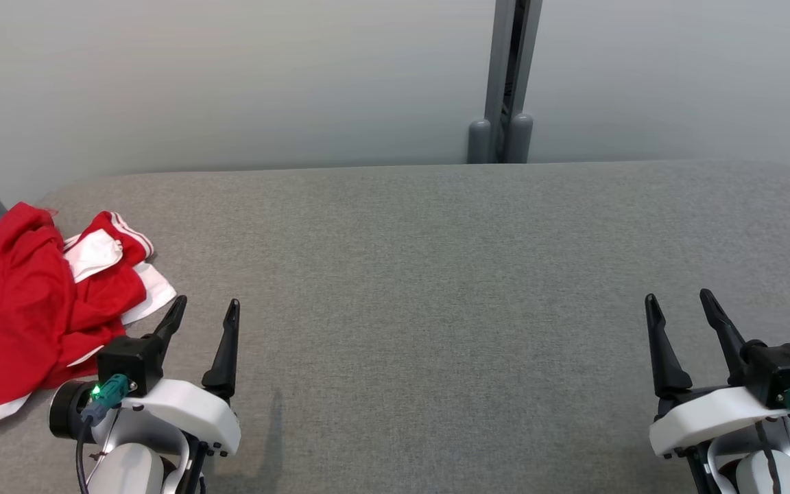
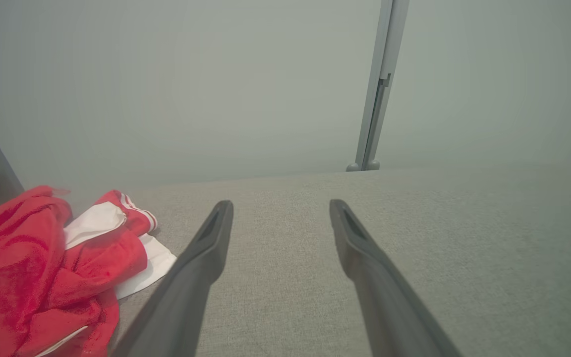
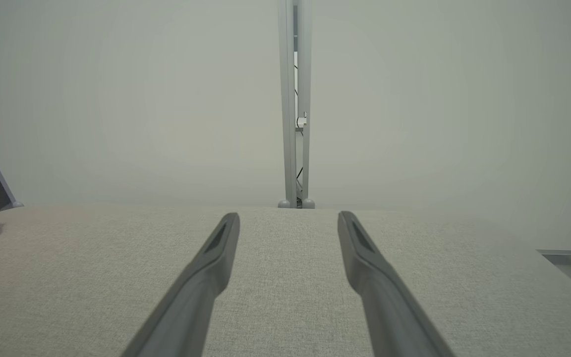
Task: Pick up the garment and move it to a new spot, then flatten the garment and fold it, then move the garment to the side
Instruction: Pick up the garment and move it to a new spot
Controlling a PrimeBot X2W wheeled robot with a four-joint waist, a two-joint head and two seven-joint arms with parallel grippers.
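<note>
Crumpled in a loose heap, the garment (image 1: 25, 302) lies at the left end of the grey fabric-covered table (image 1: 436, 274), close to that edge and well apart from the table's middle. It is bright red with white parts: a white panel shows among the upper folds, narrow white stripes run along a red hem or cuff at the top of the heap, and a white band edges the cloth at the lower left corner. The folds overlap so much that its cut cannot be told. A small pale mark near its far left edge is too small to read. The left gripper (image 1: 207, 300) hovers just beside the heap on its right, fingers spread apart with nothing between them; in the left wrist view the near finger passes in front of the white edge of the cloth, and whether it touches cannot be told. The right gripper (image 1: 677, 295) hangs over the right end of the table, far from the garment, its fingers likewise spread and holding nothing. Behind the table stands a pale wall with a grey upright post (image 1: 508, 82).
</note>
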